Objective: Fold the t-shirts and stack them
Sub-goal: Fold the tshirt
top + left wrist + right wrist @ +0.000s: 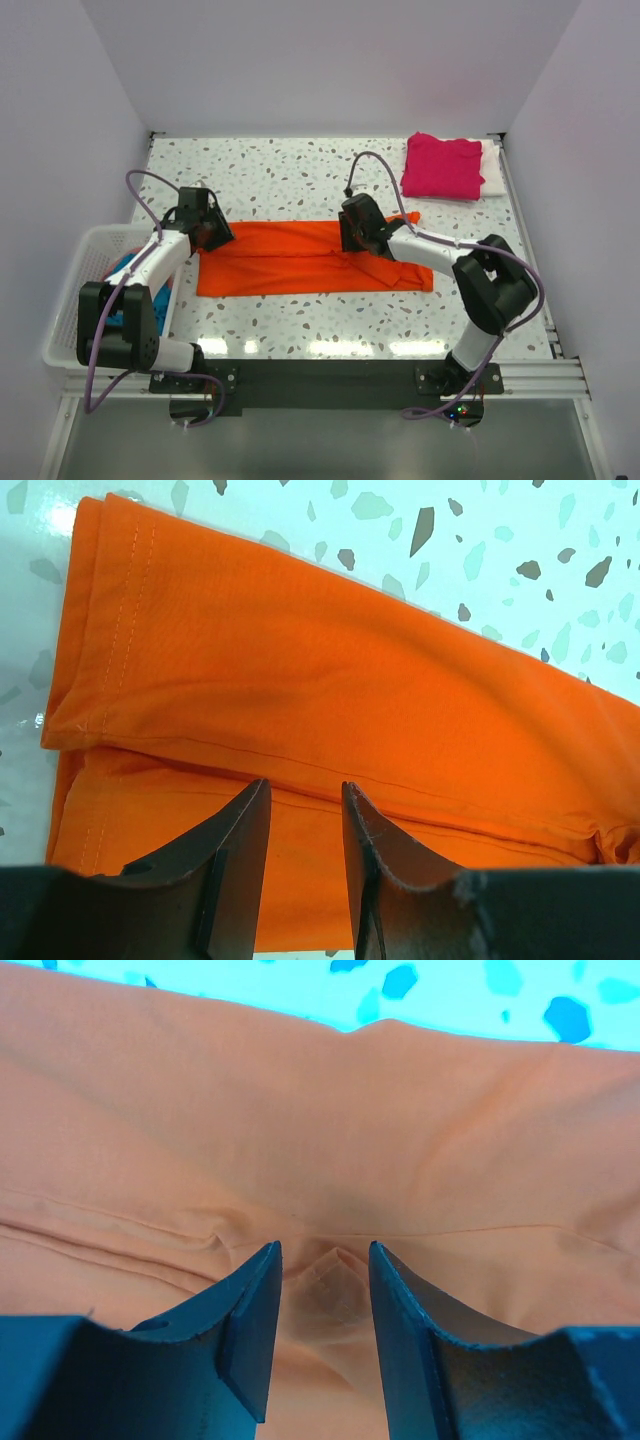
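- Because both arms are bolted at the bottom edge of the overhead frame, each reaches up and inward to the orange t-shirt [290, 262], one at each end of the span to be folded.
- At lower left, beside the left arm, a white slatted basket [62, 320] holds the teal-blue t-shirt [124, 266], which is bunched up and not yet folded, evidently waiting its turn.
- Across the middle of the speckled table [280, 175], the orange t-shirt lies flat as a long band running left to right, already doubled lengthwise, so the likely next fold brings its ends together.
- The left gripper [305, 785] sits at the band's left end. In its wrist view the fingers are parted only narrowly, hovering over the seam where the upper layer meets the lower one, with nothing clamped.
- The right gripper [325, 1250] sits right of the band's centre. Its fingers are also narrowly parted, straddling a small raised pucker of orange cloth, placed as if to pinch it. I judge it is not yet gripped.
- At upper right, farthest from the arms, the magenta-pink t-shirt [443, 165] lies folded on the white t-shirt [493, 168], of which only the right edge shows. This is probably the stack where the orange one belongs.
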Controlling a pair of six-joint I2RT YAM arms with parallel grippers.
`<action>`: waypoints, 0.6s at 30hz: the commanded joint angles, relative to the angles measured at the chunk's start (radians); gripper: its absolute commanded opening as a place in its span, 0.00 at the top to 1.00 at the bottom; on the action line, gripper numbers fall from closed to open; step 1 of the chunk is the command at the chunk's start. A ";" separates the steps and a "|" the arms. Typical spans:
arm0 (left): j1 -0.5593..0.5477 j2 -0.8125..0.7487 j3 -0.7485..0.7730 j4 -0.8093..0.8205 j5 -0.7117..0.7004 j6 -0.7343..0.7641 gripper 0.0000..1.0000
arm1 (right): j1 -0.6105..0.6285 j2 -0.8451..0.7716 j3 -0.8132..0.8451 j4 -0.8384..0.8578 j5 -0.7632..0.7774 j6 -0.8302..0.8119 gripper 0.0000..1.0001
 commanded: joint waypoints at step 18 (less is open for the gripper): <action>-0.004 -0.024 0.005 0.036 0.017 0.026 0.61 | 0.010 -0.049 -0.042 0.009 -0.065 0.040 0.95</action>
